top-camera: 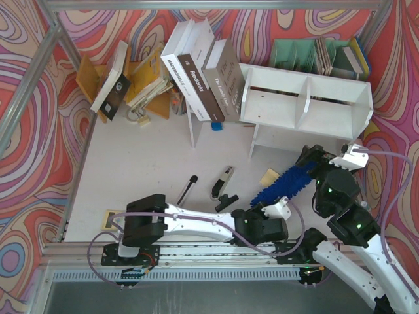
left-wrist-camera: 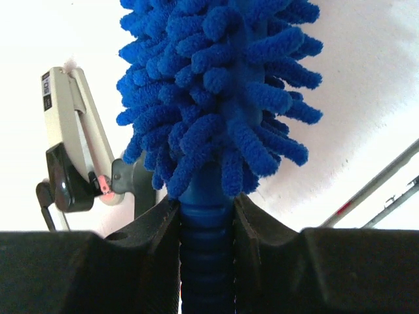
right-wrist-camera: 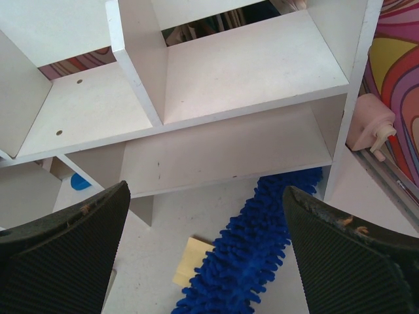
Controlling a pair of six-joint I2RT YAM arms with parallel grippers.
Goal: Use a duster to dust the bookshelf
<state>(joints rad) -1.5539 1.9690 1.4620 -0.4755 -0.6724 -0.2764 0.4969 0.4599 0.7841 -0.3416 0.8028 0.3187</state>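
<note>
**Q:** Left side?
**A:** My left pincer is clamped tight on the duster, on the handle right below the fluffy head.
**Q:** Right?
**A:** My right pincer gapes wide with nothing in it, facing the bookshelf.
**Q:** Duster where?
**A:** It's stretched low along the counter, tip poking under the bookshelf's bottom board near the right end. There's a yellow note just beside it.
</note>
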